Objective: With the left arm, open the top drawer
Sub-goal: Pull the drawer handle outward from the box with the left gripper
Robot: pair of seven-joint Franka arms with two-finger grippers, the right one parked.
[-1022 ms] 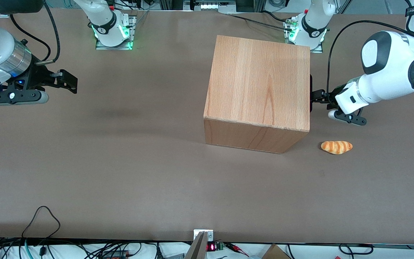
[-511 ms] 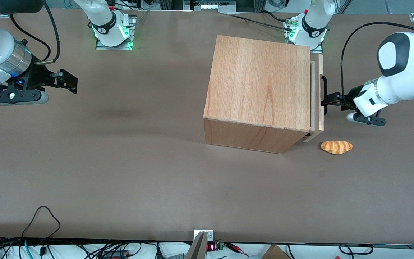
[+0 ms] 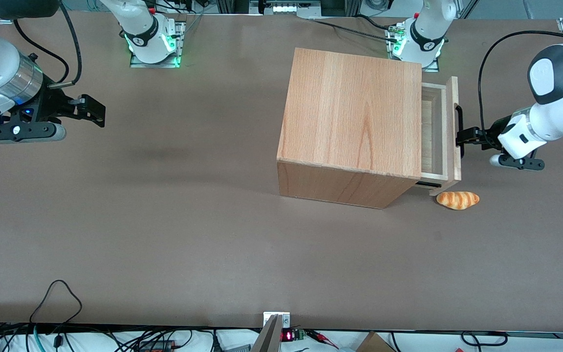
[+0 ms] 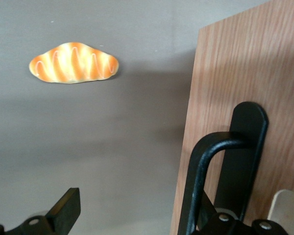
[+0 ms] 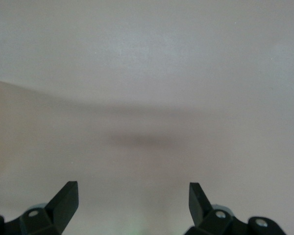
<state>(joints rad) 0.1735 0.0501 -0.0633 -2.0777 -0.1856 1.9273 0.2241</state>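
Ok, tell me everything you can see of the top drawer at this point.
The top drawer is a pale wood box with a flat light-wood front panel and a long black bar handle. It stands partly pulled out of the orange-toned cabinet, toward the working arm's end of the table, and what shows of its inside is bare. A black slide rail shows under it. The gripper is at the handle. A bread roll lies on the table near its front corner, apart from it.

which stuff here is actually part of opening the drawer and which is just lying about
Part of the job:
- top drawer, partly pulled out of the cabinet
- its black bar handle
- left arm's gripper, at the handle, in front of the drawer

Just lying about:
- bread roll on the table, beside the drawer front, nearer to the front camera
- cabinet, only houses the drawer
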